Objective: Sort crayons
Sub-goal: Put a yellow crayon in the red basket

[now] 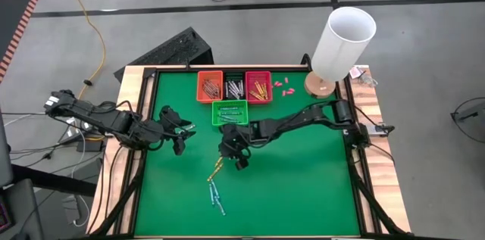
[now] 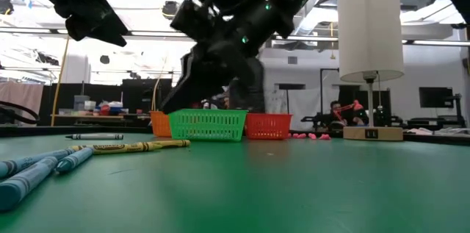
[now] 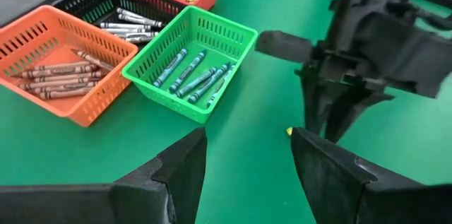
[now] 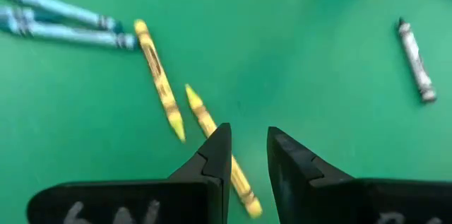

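Observation:
Loose crayons lie flat on the green mat: two yellow crayons (image 4: pixel 159 79) (image 4: pixel 212 136), several blue crayons (image 4: pixel 63 19) and a grey crayon (image 4: pixel 415 61). My right gripper (image 4: pixel 247 150) hovers over the near end of one yellow crayon, open by a narrow gap with nothing between its fingers. In the high view it (image 1: pixel 241 160) stands mid-table, just above the yellow crayons (image 1: pixel 216 168) and blue crayons (image 1: pixel 216 194). My left gripper (image 3: pixel 247 160) waits open at the table's left (image 1: pixel 178 132), raised. Sorted crayons lie in four baskets.
At the far middle stand an orange basket (image 1: pixel 210 86), a black basket (image 1: pixel 234 86) and a red basket (image 1: pixel 258 86), with a green basket (image 1: pixel 229 111) in front of them. A white lamp (image 1: pixel 341 43) stands at the far right, pink bits (image 1: pixel 282 85) beside it. Wooden rims edge the mat.

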